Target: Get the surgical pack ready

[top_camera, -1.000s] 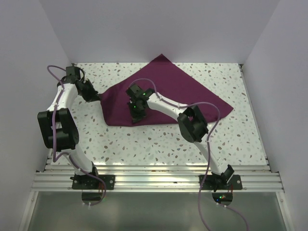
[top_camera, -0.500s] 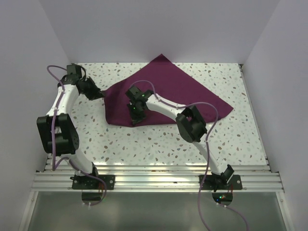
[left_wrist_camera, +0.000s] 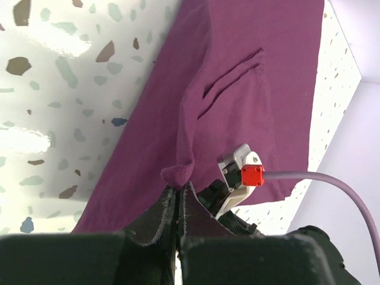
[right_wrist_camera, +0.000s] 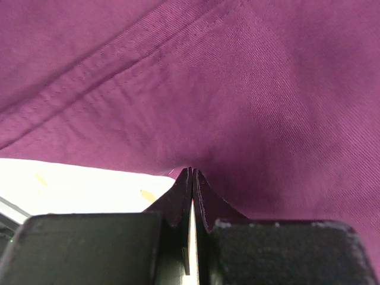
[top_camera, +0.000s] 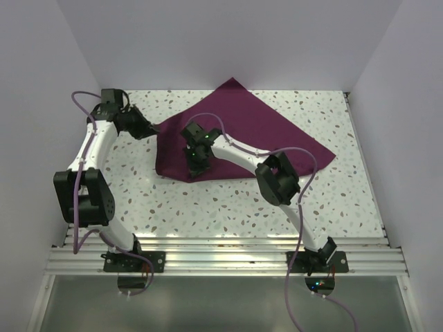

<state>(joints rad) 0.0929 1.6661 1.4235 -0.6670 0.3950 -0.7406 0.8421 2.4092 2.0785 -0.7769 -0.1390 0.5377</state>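
The purple cloth (top_camera: 263, 131) lies folded into a rough triangle on the speckled table (top_camera: 208, 204). Seen from above, it covers the middle of the table and the part toward 1 o'clock. Its far corner points to 12 o'clock and reaches the foot of the back wall (top_camera: 228, 41). Its right corner stretches toward 3 o'clock and ends short of the table's right edge. The near edge runs roughly straight across the middle. The left gripper (top_camera: 154, 130), at about 10 o'clock, has its fingers pressed together on a small raised fold at the cloth's left edge, and the wrist view shows the fabric bunched into a ridge at its tips (left_wrist_camera: 178, 191). The right gripper (top_camera: 197, 168), near the centre, has its fingers closed on the cloth's near edge close to the left corner. From its own camera the hem rises into the closed tips (right_wrist_camera: 191, 175), with bare table showing just below. The two grippers are near each other along the same left end of the cloth. Bare table runs in a wide band across 6 o'clock between the cloth and the metal rail (top_camera: 228, 252), and on the left toward 8 o'clock. Narrower strips show at 4 o'clock and at 11 o'clock.
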